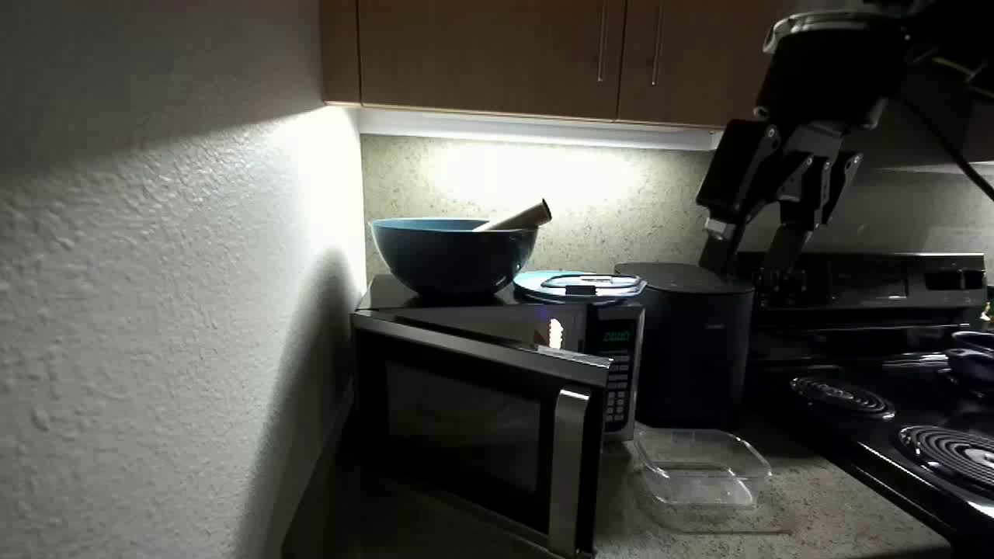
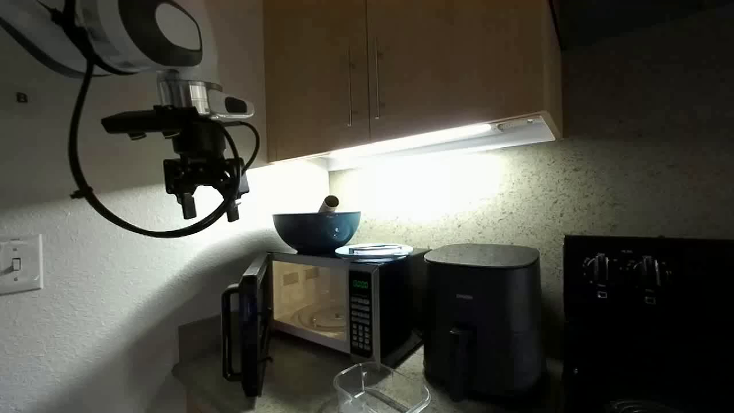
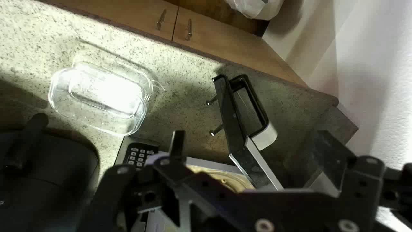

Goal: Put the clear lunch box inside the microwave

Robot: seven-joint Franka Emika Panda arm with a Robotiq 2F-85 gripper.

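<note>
Black two-fingered gripper (image 3: 252,141) stands spread wide. The clear rectangular plastic lunch box (image 3: 100,95) sits on speckled counter (image 3: 188,93) near the boxy silver-grey microwave (image 2: 361,321), its display (image 2: 360,284) showing blurred green digits.

Microwave (image 2: 361,315) on countertop (image 3: 186,106), below wall cabinets (image 2: 424,74); its door (image 1: 481,442) open at left. Atop it: mixing bowl (image 2: 315,233), tube (image 1: 514,218) leaning in it; lidded dish (image 2: 374,251) just right of bowl. Air fryer (image 2: 484,321) right of microwave, coil stove (image 1: 916,396) right of that. Lunch box (image 3: 99,93) on countertop before air fryer and microwave's right end.
</note>
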